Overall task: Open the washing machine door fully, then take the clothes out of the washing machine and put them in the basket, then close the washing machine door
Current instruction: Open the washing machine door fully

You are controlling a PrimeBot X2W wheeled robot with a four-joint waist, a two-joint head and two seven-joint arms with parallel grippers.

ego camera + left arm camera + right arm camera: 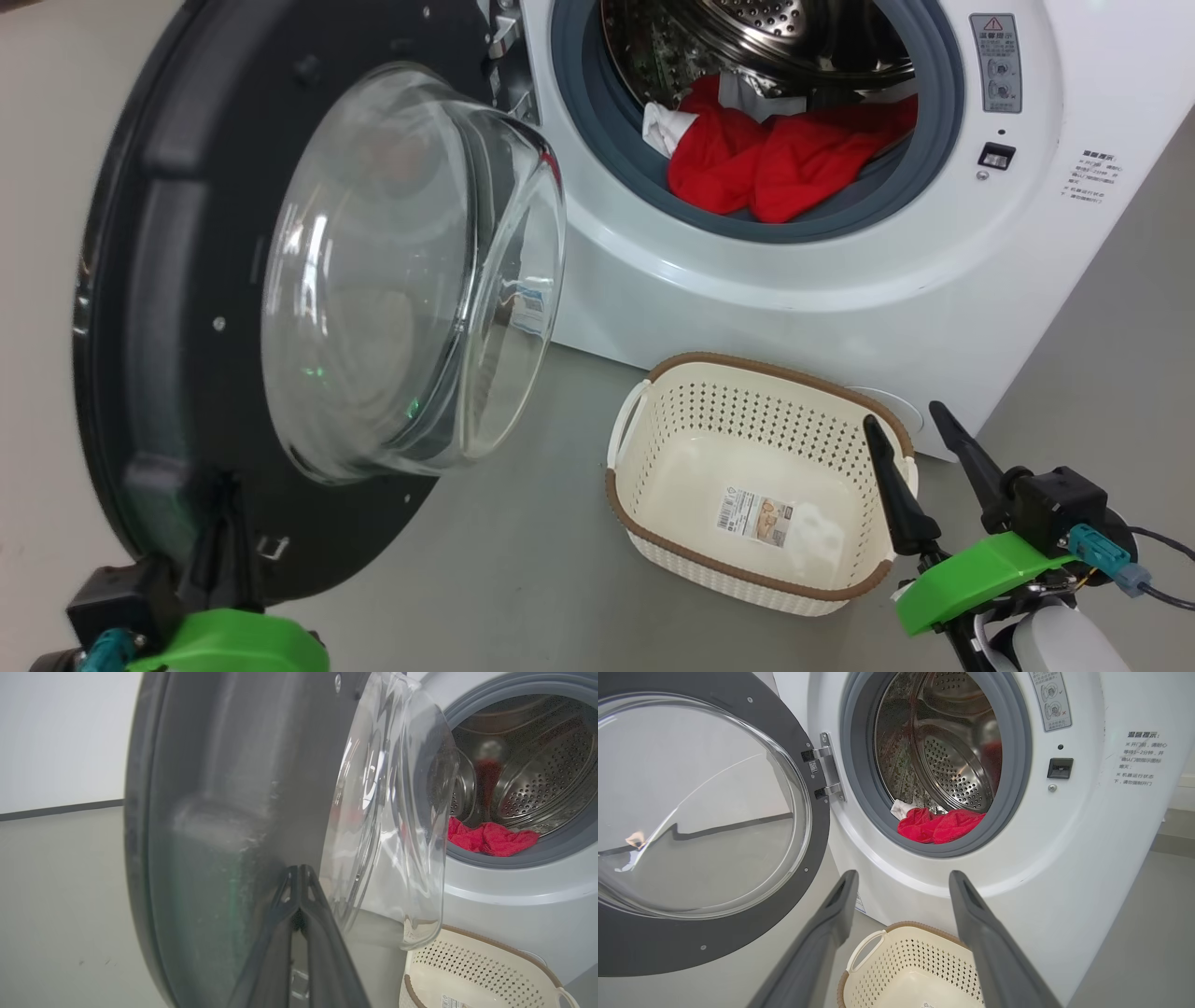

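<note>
The washing machine (840, 299) stands with its door (159, 280) swung out to the left, glass bowl facing the drum. Red clothes (775, 159) with a bit of white lie at the drum's front lip. The basket (709, 411) sits empty on the floor below the opening. My left gripper (224, 523) is shut, with its tips (299, 870) against the door's (210, 835) dark inner frame beside the glass. My right gripper (904, 416) hangs open over the basket's right rim, holding nothing. In the right wrist view its fingers (903, 877) frame the basket (915, 956) and point toward the clothes (938, 826).
The door hinge (826, 772) sits left of the grey rubber ring (1017, 788). A latch slot (1059, 767) and a warning label (1050, 700) are right of the opening. Grey floor (523, 560) spreads around the basket. A white wall (60, 732) stands left of the door.
</note>
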